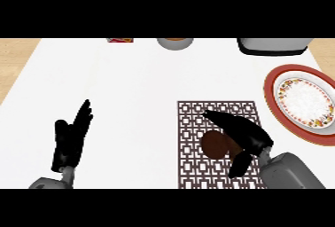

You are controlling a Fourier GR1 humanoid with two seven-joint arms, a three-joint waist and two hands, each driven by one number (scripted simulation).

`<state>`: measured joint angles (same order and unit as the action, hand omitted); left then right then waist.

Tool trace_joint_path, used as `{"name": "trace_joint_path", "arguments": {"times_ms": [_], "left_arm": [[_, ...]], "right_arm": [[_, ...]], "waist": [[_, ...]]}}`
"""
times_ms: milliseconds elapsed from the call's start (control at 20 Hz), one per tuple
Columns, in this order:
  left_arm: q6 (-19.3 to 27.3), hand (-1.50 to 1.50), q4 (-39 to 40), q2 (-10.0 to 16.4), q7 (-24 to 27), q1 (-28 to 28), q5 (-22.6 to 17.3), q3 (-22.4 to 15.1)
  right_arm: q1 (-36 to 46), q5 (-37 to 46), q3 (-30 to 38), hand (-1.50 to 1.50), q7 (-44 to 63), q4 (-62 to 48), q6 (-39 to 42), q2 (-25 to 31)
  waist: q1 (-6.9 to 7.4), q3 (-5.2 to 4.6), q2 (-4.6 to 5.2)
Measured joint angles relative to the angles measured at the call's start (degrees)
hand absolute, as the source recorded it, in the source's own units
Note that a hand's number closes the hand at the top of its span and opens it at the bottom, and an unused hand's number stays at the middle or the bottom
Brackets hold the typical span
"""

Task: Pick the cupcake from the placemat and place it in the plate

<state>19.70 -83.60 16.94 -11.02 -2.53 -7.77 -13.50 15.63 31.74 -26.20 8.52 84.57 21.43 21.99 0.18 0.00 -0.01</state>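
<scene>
- The cupcake (212,145) is sitting on the placemat (196,119), near its middle, and its right side is being hidden by the right robot hand (245,133).
- The right robot hand is hanging over the placemat, coming in from the lower right corner with its grey forearm.
- Its fingers (219,117) are stretching straight toward the upper left, above the cupcake, and its thumb (239,167) is pointing down, below the cupcake.
- So the cupcake is lying in the gap between fingers and thumb, but the robot hand is released and is not clasping it. I cannot tell if the palm is touching the cupcake.
- The placemat is lying flat on the white surface (131,88), in the lower middle of the view, and its lower edge is running out of the view.
- The plate (304,99) is standing to the upper right of the placemat, near it but apart, and the right edge of the view is cutting it.
- The plate is showing a red rim and a flower band around a white middle.
- The left robot hand (68,142) is resting at the lower left, released, with fingers up, well apart from the placemat.
- At the far edge of the surface a red thing (119,40), a bowl (174,43) and a grey appliance (271,46) are standing, each only partly showing.
</scene>
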Motion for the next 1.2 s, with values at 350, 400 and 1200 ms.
{"name": "trace_joint_path", "arguments": {"times_ms": [350, 400, 1200], "left_arm": [[-2.6, 0.0, 1.8, -2.9, 0.2, -0.4, 3.2, 2.8], [-2.7, 0.0, 0.1, -2.6, -0.5, 0.7, 3.6, 2.9], [-6.8, 0.0, 0.1, -6.2, -0.5, 0.7, 7.7, 7.6]], "right_arm": [[-1.1, 5.0, 3.1, -1.5, -3.2, -1.5, 3.0, -3.4], [-1.2, 5.7, 3.4, -1.5, -3.6, -2.3, 2.8, -4.0], [0.2, 16.9, 6.0, 1.5, -12.3, -11.7, -0.4, -9.9]], "waist": [[-0.08, 0.0, 0.0], [-0.04, 0.0, -0.01], [0.01, 0.0, -0.03]]}}
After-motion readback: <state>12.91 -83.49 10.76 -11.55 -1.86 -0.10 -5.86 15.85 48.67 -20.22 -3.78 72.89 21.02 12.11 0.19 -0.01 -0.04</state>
